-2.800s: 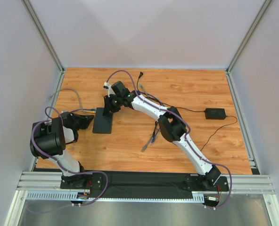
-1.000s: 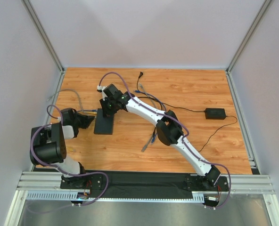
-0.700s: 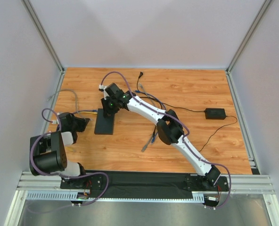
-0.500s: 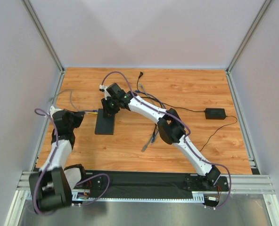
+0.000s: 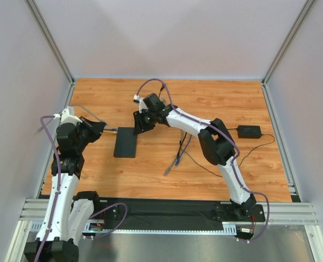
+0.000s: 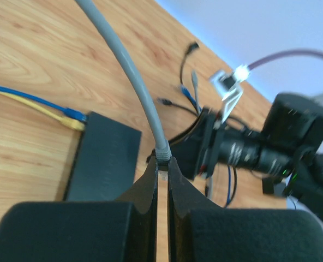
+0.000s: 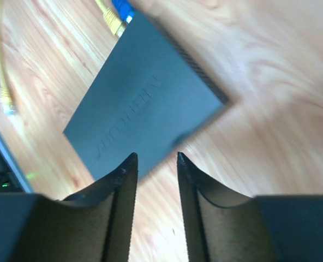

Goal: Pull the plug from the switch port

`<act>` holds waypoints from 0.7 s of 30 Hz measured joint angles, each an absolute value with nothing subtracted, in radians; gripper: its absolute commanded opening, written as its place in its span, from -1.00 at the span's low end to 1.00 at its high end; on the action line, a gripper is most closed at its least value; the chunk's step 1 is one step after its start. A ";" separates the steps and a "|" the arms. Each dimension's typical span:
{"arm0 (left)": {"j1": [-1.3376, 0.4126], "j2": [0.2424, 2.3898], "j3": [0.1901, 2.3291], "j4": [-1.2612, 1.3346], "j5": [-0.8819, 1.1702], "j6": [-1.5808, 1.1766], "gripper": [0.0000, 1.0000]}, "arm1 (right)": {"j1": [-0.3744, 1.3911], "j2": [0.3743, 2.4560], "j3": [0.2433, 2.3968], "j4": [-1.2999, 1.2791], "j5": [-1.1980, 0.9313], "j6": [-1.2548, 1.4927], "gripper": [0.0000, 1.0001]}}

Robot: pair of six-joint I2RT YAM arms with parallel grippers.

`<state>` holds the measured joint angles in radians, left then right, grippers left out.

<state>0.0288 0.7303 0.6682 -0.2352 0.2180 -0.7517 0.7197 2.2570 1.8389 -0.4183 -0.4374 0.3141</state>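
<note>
since earlier: left arm swung outward | left gripper (image 6: 162,166) clenched on grey plug (image 6: 162,155), clear of switch (image 5: 125,143) at its 10 o'clock | right gripper (image 7: 155,159) released, bracing done

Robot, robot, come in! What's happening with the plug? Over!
Left gripper shut on grey plug, out of switch. Right gripper open over switch. Blue cable, yellow cable plugged in.

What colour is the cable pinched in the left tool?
The cable is grey, clearest in the left wrist view.
</note>
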 measured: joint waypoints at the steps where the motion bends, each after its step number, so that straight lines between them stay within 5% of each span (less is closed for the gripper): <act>1: -0.001 0.760 0.697 -0.256 0.231 -0.741 -1.00 | 0.693 2.217 1.803 -0.390 -0.453 0.323 -0.15; 11: -0.428 1.078 1.026 -0.336 0.230 -0.625 -1.00 | 0.264 1.779 1.439 -0.184 -0.514 0.374 -0.13; 21: -0.653 1.365 1.108 -0.309 0.195 -0.604 -1.00 | -0.038 1.735 1.236 -0.155 -0.561 0.386 -0.14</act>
